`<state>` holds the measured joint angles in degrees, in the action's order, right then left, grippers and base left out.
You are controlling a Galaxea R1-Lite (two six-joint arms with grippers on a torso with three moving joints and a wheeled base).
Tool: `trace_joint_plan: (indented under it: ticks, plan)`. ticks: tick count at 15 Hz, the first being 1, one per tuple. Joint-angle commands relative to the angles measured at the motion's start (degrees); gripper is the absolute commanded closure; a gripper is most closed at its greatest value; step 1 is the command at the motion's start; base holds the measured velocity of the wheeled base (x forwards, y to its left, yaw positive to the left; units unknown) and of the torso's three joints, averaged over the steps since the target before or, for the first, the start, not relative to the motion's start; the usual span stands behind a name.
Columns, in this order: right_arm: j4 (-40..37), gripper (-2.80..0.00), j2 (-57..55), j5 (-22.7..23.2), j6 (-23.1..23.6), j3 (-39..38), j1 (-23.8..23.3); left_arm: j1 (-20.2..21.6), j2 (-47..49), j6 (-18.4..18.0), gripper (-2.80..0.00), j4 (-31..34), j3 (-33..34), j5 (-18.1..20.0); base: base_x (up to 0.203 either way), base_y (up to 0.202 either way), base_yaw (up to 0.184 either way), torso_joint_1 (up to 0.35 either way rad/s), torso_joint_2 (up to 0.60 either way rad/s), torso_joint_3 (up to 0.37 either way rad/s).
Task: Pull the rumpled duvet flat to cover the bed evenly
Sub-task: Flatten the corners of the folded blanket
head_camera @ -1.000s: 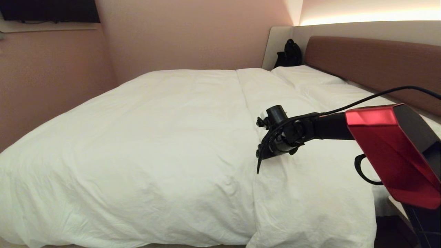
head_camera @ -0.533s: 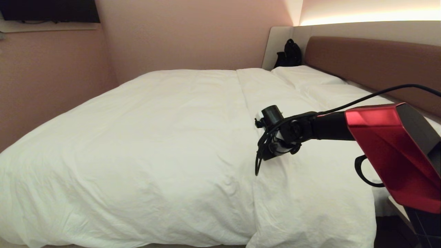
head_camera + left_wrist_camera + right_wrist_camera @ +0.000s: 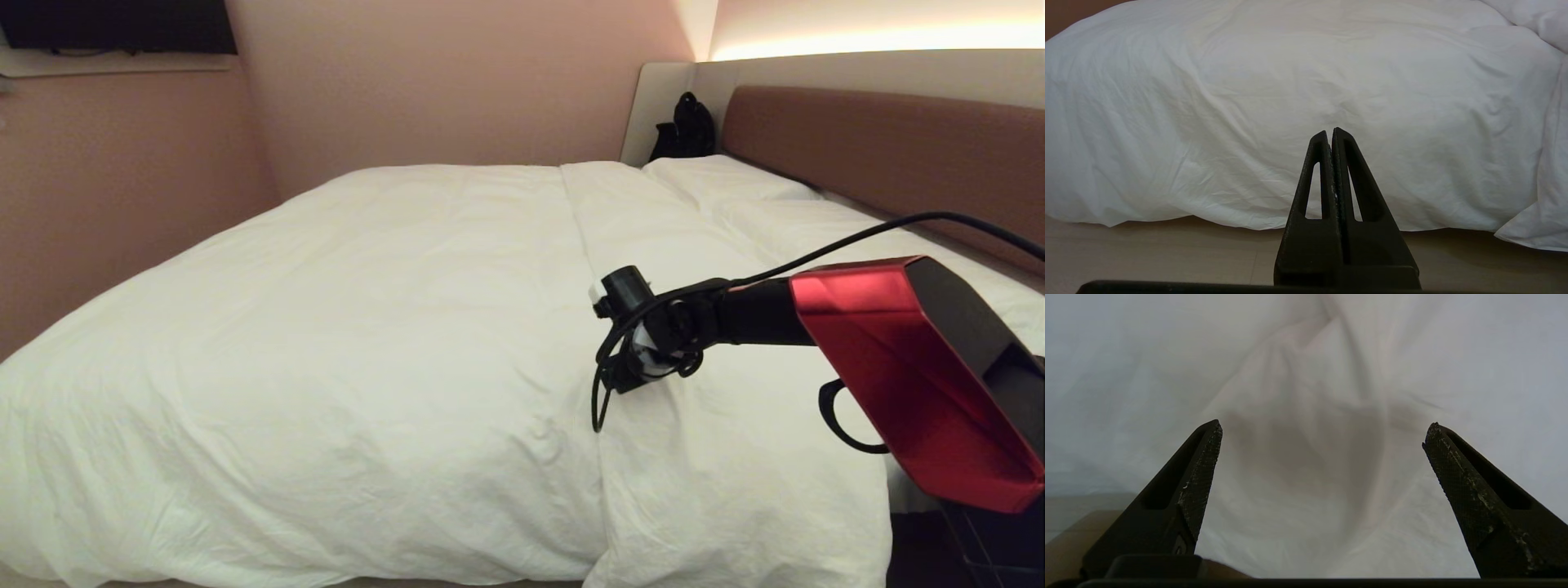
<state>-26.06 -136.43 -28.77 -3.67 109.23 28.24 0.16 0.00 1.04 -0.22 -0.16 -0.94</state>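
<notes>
The white duvet (image 3: 367, 327) lies puffy and softly wrinkled over the bed (image 3: 882, 155), with a long fold line (image 3: 592, 269) running from the far side to the near edge. My right arm reaches in from the right. Its wrist (image 3: 649, 335) hangs just above that fold and hides the fingers in the head view. In the right wrist view my right gripper (image 3: 1323, 426) is open wide, close over a ridge of duvet cloth (image 3: 1306, 375), with nothing between its fingers. My left gripper (image 3: 1329, 132) is shut and empty, parked low, facing the duvet's hanging side (image 3: 1290, 81).
Flat white pillows (image 3: 718, 180) lie by the reddish-brown headboard. A black bag (image 3: 686, 131) sits in the far corner. A pink wall (image 3: 122, 180) runs close along the bed's left side. Beige flooring (image 3: 1167, 253) shows under the duvet's hem.
My right arm has shifted slightly left and lower over the fold, with its wrist tipped further down. The duvet has not moved.
</notes>
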Motion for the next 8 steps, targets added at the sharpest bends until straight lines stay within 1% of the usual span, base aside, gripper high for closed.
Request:
trace_joint_plan:
  ticks: [1,2,4,8]
  plan:
    - [0.14,-2.8,-1.18,-1.9,-0.37,0.11,0.33,0.02,0.0,0.06,0.0,-0.04,-0.02,-0.03,0.0,0.0,0.0,0.0,0.0,0.0]
    - [0.14,-2.8,-1.47,-2.06,-0.28,0.14,0.33,0.02,0.0,0.02,0.0,-0.04,-0.02,-0.03,0.0,0.0,0.0,0.0,0.0,0.0]
    - [0.3,-2.8,-2.62,-4.43,-0.27,0.28,0.33,0.02,0.0,0.07,0.0,-0.04,0.03,-0.03,0.0,0.0,0.0,0.0,0.0,0.0]
    - [0.4,-2.8,-3.45,-4.54,-0.28,0.28,0.33,0.02,0.0,0.02,0.0,-0.04,0.01,-0.03,0.0,0.0,0.0,0.0,0.0,0.0]
